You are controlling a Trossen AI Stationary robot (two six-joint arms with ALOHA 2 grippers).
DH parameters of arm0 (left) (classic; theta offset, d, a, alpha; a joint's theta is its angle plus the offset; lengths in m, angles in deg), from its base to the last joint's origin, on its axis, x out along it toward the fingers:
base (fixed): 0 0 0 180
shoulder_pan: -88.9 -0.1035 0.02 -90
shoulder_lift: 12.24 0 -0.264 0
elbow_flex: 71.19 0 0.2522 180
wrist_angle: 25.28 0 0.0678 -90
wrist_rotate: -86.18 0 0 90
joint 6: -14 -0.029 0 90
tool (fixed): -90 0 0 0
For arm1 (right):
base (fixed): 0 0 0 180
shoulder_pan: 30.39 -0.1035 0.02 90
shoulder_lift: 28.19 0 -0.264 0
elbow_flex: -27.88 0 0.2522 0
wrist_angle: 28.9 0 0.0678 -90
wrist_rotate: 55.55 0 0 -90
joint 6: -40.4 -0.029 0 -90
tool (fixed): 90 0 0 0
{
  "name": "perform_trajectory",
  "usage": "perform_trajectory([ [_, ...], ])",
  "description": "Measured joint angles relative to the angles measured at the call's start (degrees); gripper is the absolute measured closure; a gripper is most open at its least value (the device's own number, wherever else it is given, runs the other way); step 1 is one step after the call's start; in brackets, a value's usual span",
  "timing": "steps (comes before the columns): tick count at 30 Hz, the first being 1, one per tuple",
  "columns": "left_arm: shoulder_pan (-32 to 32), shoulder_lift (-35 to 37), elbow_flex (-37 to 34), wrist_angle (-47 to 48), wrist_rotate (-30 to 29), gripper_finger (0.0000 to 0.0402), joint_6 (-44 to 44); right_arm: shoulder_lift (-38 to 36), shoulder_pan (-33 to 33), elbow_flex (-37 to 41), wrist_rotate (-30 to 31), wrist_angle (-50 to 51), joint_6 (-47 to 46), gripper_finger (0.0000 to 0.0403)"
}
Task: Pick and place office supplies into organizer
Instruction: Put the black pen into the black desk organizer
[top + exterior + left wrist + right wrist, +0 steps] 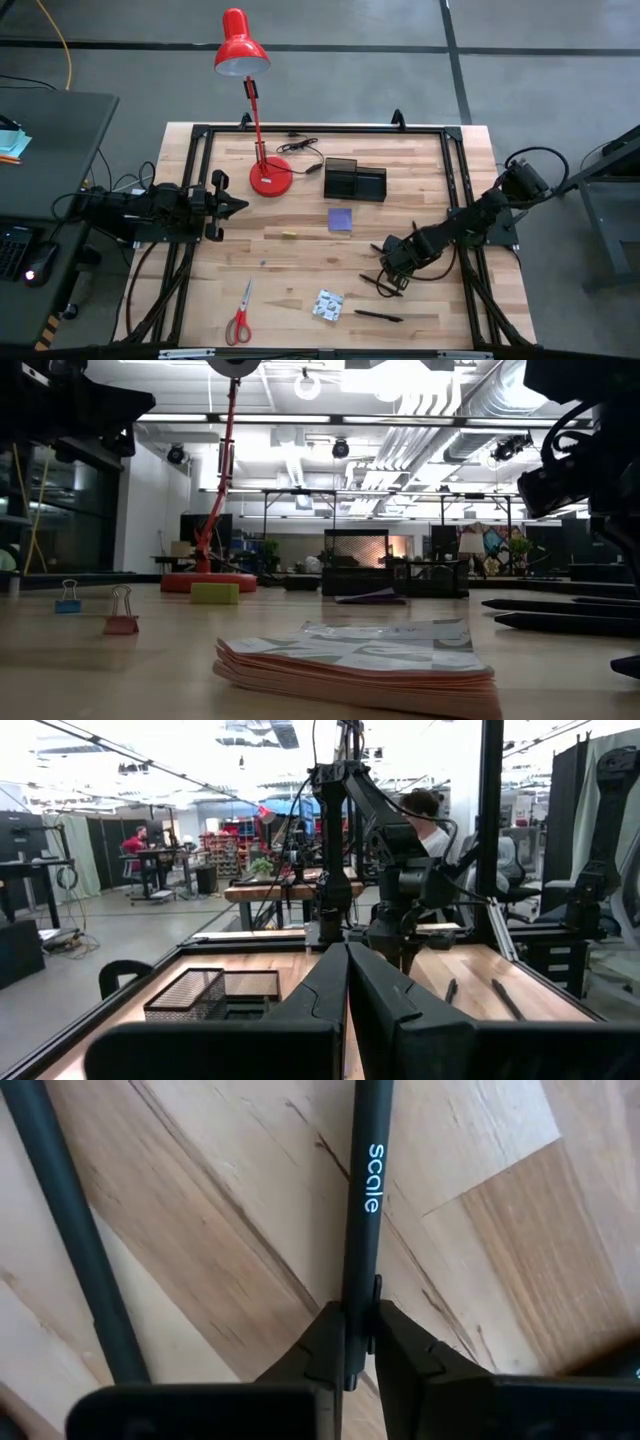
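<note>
On table – pens: three | right tool [358,1342] clamps one pen [362,1200] | left tool [347,982] closed

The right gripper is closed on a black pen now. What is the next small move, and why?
Probably a short lift straight up. The right gripper pinches the pen, which lies on the table beside a second pen. The organizer stands further away.

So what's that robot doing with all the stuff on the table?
It's tidying office things into the black organizer. The right gripper is down at the table, pinched shut on a black pen. The left gripper waits shut at the table's left side. The scissors, purple notepad and patterned packet lie on the table.
</note>
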Motion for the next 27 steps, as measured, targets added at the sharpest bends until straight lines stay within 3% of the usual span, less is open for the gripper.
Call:
perform_trajectory([
  [7, -0.02, 0.0, 0.01, -0.06, 0.04, 0.0401, 1.01, 0.05, -0.05, -0.06, 1.29, 0.08, 1.66, 0.0382],
  [17, -0.01, -0.01, -0.01, -0.08, 0.04, 0.0401, 1.53, 0.42, 0.46, -7.03, 15.41, 1.8, 11.07, 0.0384],
  [27, -0.02, -0.02, -0.01, 0.27, 0.22, 0.0401, 2.39, 0.29, 3.08, -15.95, 19.79, 2.45, 20.48, 0.0399],
])
